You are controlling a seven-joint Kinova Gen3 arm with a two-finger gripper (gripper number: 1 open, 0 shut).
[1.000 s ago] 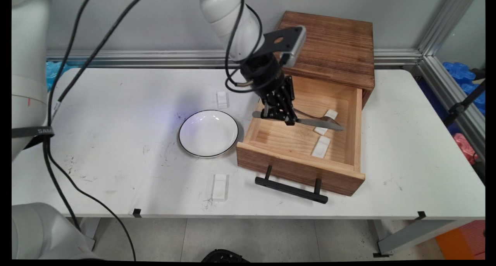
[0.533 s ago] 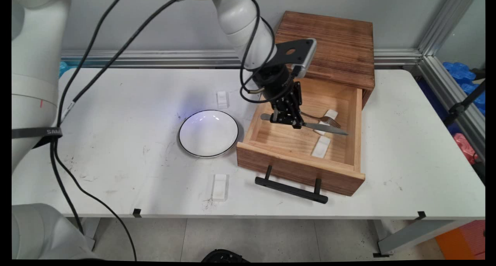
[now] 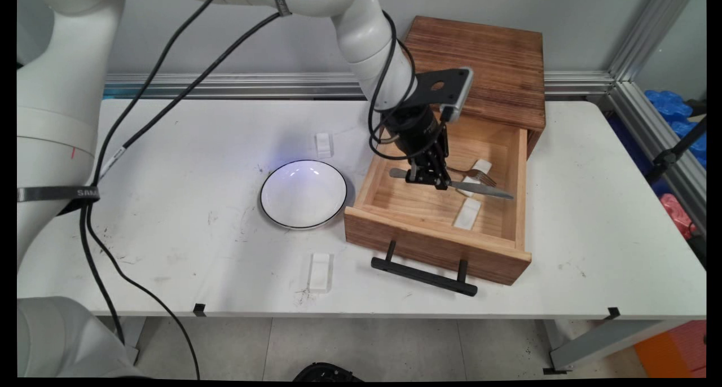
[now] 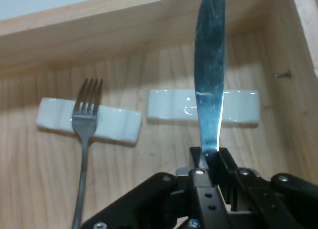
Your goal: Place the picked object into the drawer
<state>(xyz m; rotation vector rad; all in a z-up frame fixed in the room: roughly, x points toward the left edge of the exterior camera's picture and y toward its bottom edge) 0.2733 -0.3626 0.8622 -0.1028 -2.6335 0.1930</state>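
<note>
My gripper clamps a knife over the open drawer, beside a fork; I read "SAM" on the arm's strap.

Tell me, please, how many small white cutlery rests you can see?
4: two in the open drawer, one under the fork and one nearer its front; two on the table, beyond the bowl and near the front edge.
</note>
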